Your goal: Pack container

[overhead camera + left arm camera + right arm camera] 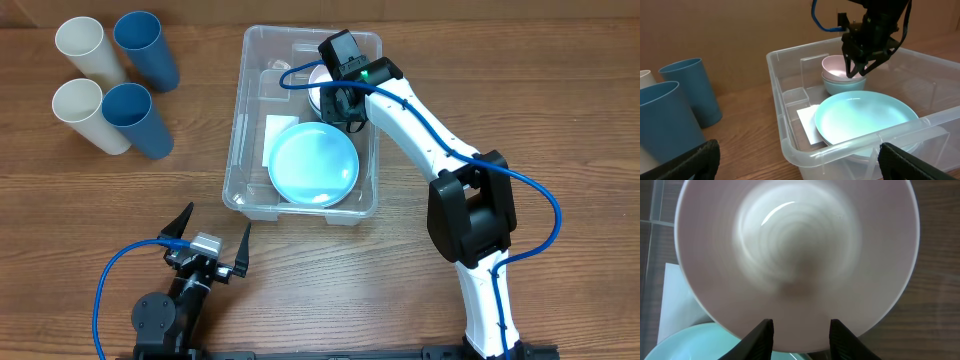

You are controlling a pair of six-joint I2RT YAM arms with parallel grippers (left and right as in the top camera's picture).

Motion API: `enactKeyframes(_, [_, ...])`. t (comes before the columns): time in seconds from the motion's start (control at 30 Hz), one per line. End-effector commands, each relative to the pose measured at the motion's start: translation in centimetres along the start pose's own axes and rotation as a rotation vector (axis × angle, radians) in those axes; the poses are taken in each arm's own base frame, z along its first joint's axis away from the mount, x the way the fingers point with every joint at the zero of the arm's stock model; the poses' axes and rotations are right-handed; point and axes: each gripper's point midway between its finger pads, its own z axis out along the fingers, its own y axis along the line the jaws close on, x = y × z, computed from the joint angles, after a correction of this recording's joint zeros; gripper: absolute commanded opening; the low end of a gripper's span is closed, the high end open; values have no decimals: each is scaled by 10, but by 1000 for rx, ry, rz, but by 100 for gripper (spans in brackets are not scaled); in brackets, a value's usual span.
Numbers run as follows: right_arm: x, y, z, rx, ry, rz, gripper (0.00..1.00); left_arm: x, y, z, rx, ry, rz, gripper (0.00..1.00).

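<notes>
label check first: there's a white label (279,136) flat on the floor of the container (237,120), half tucked under a light blue plate (313,166). i can't make out any writing on it from any view, and no brand marks show on anything else.

the container, clear plastic with a rimmed edge, sits mid-table, slightly to the robot's left of centre. inside, the plate fills the near half. behind it is a pale pink bowl (836,67) nested in a light blue bowl (840,85).

the right gripper (336,102) is inside the container's walls, hanging straight over the pink bowl. in the wrist view its two dark fingertips (761,334) stand partly open with a clear gap, framing the bowl's near rim. the bowl is blurred there. nothing is pinched between the jaws, and i can't tell whether the tips touch the rim.

the left gripper (212,240) is well above the table by its near edge, just outside the container's front left corner. its jaws are spread wide and empty. from its wrist camera the container's front wall sits just ahead, between the two finger pads (690,162).

off to the far left stand two cream cups (80,45) and two blue cups (145,45), well apart from the container.
</notes>
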Motion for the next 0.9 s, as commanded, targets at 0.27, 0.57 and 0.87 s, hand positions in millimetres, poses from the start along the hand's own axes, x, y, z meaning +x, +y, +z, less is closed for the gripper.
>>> enactKeyframes(0.27, [-41, 34, -56, -97, -131, -28, 38, 0, 2, 0, -10, -3, 12, 100])
enactKeyframes(0.57, [3, 124, -66, -216, -98, -197, 39, 0, 2, 0, -10, -3, 12, 100])
enactKeyframes(0.87, [13, 165, -76, -333, -113, -240, 39, 0, 2, 0, -10, -3, 12, 100])
